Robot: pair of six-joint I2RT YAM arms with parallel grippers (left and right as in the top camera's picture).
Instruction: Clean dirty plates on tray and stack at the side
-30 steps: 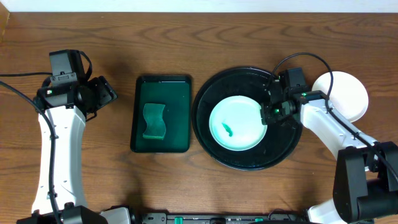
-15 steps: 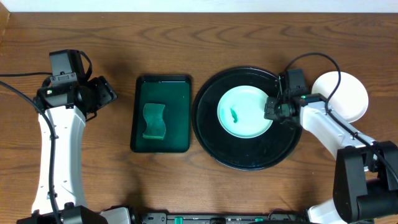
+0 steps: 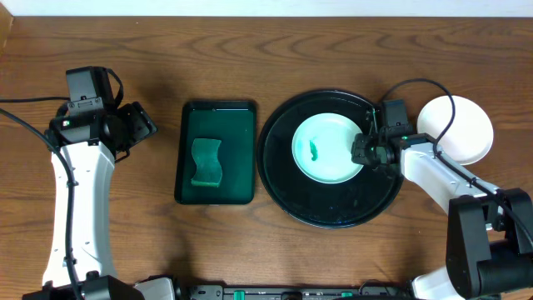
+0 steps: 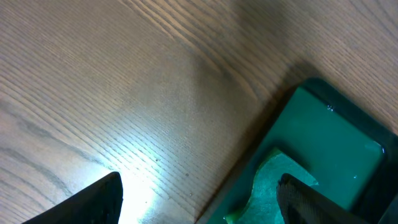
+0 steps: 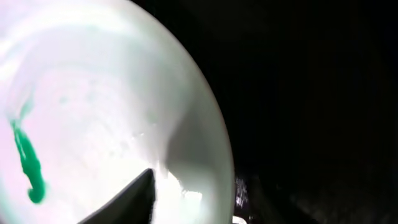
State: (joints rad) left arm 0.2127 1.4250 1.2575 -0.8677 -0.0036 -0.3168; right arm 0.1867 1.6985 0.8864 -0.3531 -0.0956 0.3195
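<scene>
Right gripper (image 3: 364,151) is partly open at the right rim of the small round mint-tinted white plate (image 3: 325,148). In the right wrist view we see one dark finger (image 5: 127,198) lying on the plate's inner face just inside the rim; we cannot pick out the other finger against the black behind it. That plate sits inside the large round black tray with a raised rim (image 3: 329,208), in its upper half, with bare tray floor below and to the left. We cannot tell whether it lies flat or tipped. One short green smear (image 3: 313,151) marks it left of centre; the wrist view shows it as a thin streak ending in a blob, with glare across the rest of the face. A second round white plate (image 3: 458,129) sits on the brown wooden table (image 3: 250,50) just right of the black tray, partly under the right arm and its looping black cable (image 3: 420,83). Its visible face is plain white, and we cannot tell if it is one plate or a stack. Left gripper (image 3: 143,125) is released over bare table, well left of the trays: its wrist view shows both fingertips (image 4: 99,199) spread wide with wood grain and the dark green tray's edge between them. The dark green rectangular tray (image 3: 218,121) lies just beside the black tray's left rim; we cannot tell if they touch. It holds a green wavy-edged sponge (image 3: 206,162) in its lower left part.
</scene>
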